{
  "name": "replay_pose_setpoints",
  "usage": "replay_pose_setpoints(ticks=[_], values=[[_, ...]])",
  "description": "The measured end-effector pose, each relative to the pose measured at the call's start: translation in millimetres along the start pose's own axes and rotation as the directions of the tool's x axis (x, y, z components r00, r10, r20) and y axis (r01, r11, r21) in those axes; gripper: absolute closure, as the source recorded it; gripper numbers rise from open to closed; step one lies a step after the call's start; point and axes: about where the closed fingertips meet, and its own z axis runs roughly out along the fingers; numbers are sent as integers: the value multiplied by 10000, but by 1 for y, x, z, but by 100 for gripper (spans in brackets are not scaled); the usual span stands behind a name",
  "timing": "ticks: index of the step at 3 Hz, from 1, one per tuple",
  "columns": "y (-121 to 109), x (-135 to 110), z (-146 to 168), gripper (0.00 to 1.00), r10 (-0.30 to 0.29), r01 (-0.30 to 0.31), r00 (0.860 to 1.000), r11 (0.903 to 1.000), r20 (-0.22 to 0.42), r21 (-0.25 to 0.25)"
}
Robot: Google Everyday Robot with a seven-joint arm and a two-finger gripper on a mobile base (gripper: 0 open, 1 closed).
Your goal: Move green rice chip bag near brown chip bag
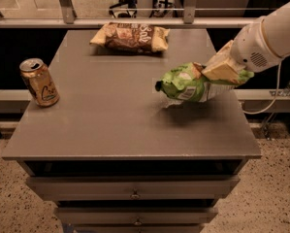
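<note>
The pincer (218, 72) is on the right side of the worktop (105, 120), at the end of the white arm (265, 38) that reaches in from the right. It is closed tight on the middle of the green rice chip bag (185, 84). It grips the bag by its middle, so the rest of the bag sticks out to the left and right.

The green bag looks lifted a little off the worktop. A dark shadow lies under it. I think it is held up so it can travel without rubbing or crumpling on the top.

The brown chip bag (131, 37) lies flat at the far edge, near the middle. It is far from the green bag, with bare worktop between them. So the job is not done yet. The green bag needs to go farther away and a bit left, then come down just beside the brown one.

A gold can (39, 81) stands upright at the left side, well out of the way. Drawers (135, 188) sit under the worktop at the near side.
</note>
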Motion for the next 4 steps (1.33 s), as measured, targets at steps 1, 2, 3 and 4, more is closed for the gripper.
replay_pose_setpoints(ticks=[1,2,3,4], values=[[-46,-15,21,100,-121,83,9978,9982,650,589],[-104,-41,45,100,-411,209,9881,9905,1481,1356],[-152,-61,72,100,-585,179,9760,9815,2098,1906],[-180,-74,103,100,-548,-5,9633,9786,2628,2059]])
